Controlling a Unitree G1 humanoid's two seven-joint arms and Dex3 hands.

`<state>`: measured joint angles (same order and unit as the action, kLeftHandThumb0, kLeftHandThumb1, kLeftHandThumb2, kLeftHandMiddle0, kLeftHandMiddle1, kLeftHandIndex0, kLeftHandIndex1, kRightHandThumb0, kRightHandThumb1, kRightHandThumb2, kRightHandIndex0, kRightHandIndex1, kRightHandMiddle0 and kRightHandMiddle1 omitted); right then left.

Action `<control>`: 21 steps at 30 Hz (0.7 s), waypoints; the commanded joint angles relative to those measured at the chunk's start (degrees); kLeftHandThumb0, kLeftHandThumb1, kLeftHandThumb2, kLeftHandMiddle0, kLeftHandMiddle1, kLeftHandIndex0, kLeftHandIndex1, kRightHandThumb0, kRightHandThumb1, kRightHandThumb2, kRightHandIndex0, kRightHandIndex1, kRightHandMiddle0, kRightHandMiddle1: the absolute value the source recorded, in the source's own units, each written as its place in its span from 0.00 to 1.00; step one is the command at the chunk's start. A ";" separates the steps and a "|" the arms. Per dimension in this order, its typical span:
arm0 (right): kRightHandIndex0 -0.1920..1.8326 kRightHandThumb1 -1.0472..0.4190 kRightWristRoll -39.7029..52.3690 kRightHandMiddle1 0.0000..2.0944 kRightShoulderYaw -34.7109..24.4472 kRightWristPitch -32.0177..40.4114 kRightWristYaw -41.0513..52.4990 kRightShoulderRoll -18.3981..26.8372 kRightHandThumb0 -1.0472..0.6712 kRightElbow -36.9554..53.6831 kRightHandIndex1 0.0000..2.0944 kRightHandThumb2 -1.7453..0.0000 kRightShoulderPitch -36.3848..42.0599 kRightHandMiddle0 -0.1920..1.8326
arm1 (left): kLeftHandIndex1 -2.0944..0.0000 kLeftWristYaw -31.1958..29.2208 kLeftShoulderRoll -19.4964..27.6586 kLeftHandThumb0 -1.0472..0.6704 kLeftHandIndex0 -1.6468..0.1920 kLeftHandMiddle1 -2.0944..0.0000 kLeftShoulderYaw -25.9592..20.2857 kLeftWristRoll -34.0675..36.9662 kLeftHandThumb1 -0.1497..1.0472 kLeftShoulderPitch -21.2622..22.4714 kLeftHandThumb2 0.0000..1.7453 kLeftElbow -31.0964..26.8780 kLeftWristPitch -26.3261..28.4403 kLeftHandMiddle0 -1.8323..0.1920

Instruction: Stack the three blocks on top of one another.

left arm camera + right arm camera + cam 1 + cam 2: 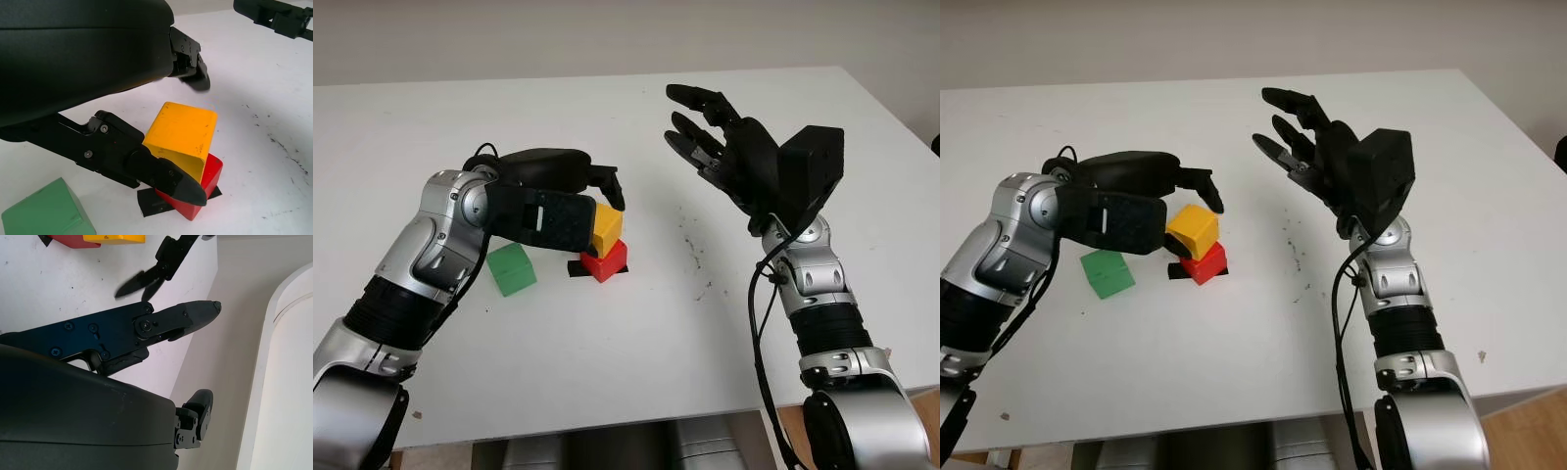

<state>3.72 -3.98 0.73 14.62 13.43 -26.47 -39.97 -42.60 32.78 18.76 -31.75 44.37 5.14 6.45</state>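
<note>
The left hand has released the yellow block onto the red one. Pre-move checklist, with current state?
1. Yellow block over the red block: ok, it sits on top, but tilted and offset.
2. Yellow block flat on red: not ok, it leans in the left wrist view.
3. Left hand grip on yellow: none, fingers open around it.
4. Red block on its black mark: ok, the mark shows under it.
5. Green block clear of the stack: ok, it stands apart on the table.
6. Right hand out of the way: ok, open, raised off to the side.
</note>
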 commanded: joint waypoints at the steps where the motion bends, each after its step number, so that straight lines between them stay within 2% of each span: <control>1: 0.20 0.00 0.05 0.35 -0.19 -0.52 -0.11 0.12 0.22 0.41 0.03 0.95 -0.19 0.07 | 0.99 -0.41 0.22 0.15 0.98 1.00 -0.38 0.64 0.87 -0.22 0.03 -1.33 0.15 0.99; 7: 0.20 0.00 -0.13 0.36 -0.12 -0.81 -0.34 0.05 0.22 0.62 0.03 0.95 0.03 0.07 | 1.00 -2.10 1.08 0.11 1.00 1.00 -1.56 3.39 0.89 0.03 0.03 -3.12 1.48 1.00; 10: 0.20 0.00 0.13 0.36 -0.22 -0.69 -0.21 0.03 0.23 0.76 0.03 0.95 0.18 0.07 | 1.00 -3.46 2.46 0.10 1.00 1.00 -2.58 5.51 0.89 0.07 0.03 -3.92 0.49 1.00; 13: 0.20 0.00 0.16 0.35 -0.25 -0.41 -0.23 0.11 0.23 0.98 0.03 0.96 0.33 0.07 | 1.00 -5.29 4.44 0.10 1.00 1.00 -5.34 9.87 0.89 -0.90 0.03 -5.17 -0.20 1.00; 16: 0.20 0.00 0.10 0.34 -0.22 -0.29 -0.35 0.09 0.22 1.14 0.03 0.96 0.47 0.07 | 1.00 -7.03 6.06 0.08 1.00 1.00 -9.34 14.82 0.90 -2.33 0.03 -7.73 2.51 1.00; 17: 0.20 0.00 0.27 0.34 -0.30 -0.26 -0.27 0.04 0.22 1.09 0.03 0.96 0.48 0.07 | 1.00 -6.44 6.04 0.09 1.00 1.00 -11.69 17.16 0.90 -3.38 0.03 -8.67 2.94 1.00; 18: 0.20 0.00 0.30 0.34 -0.33 -0.53 -0.25 0.01 0.23 0.91 0.03 0.96 0.49 0.07 | 1.00 -3.30 5.05 0.10 1.00 1.00 -15.67 19.71 0.89 -5.50 0.03 -9.67 2.26 1.00; 21: 0.20 0.00 0.15 0.33 -0.34 -1.06 -0.42 -0.09 0.23 0.25 0.03 0.96 0.33 0.07 | 0.97 6.13 2.50 0.18 0.94 0.97 -22.82 22.73 0.92 -10.33 0.04 -12.33 2.26 0.94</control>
<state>3.75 -4.14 0.56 14.37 13.38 -26.44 -39.71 -39.25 36.27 -1.11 -9.67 35.83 -5.54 8.52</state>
